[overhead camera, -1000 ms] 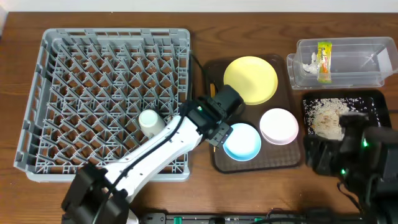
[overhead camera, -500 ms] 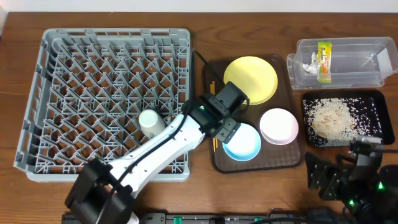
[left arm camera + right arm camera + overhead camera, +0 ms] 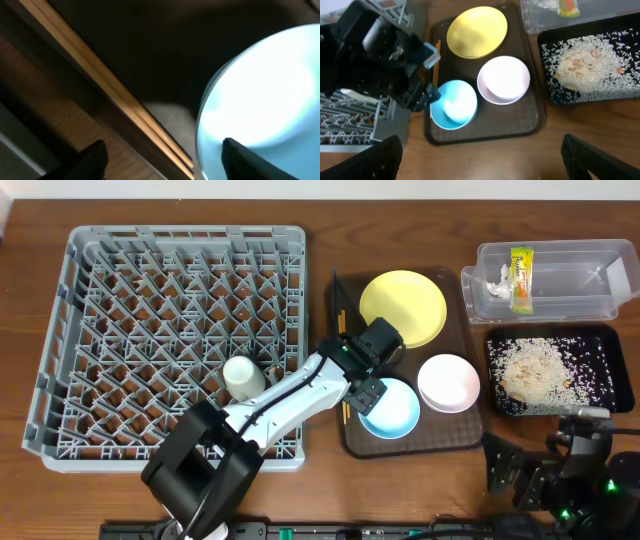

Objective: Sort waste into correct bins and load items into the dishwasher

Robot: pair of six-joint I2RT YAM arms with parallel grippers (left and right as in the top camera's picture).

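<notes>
My left gripper [image 3: 360, 393] is open and low over the left side of the brown serving tray, its fingers [image 3: 165, 165] straddling the wooden chopsticks [image 3: 115, 95] and the rim of the light blue bowl [image 3: 265, 100]. The chopsticks [image 3: 339, 315] lie along the tray's left edge. The yellow plate [image 3: 403, 308], blue bowl [image 3: 392, 408] and white bowl [image 3: 449, 382] sit on that tray. A white cup [image 3: 241, 375] stands in the grey dish rack [image 3: 120, 280]. The wrapper [image 3: 520, 278] and tissue [image 3: 497, 280] lie in the clear tub [image 3: 600, 255]. Rice scraps [image 3: 530, 370] fill the black tray [image 3: 600, 335]. My right gripper [image 3: 520, 475] is open and empty [image 3: 480, 165] at the front right.
The brown serving tray [image 3: 420, 442] lies between the rack and the two bins. Bare wooden table [image 3: 485, 155] runs along the front edge below the tray. A black cable sticks up from my left gripper, to the right of the rack.
My right arm has pulled back from over the black tray to the table's front edge. My left gripper has shifted slightly right, closer to the blue bowl.
</notes>
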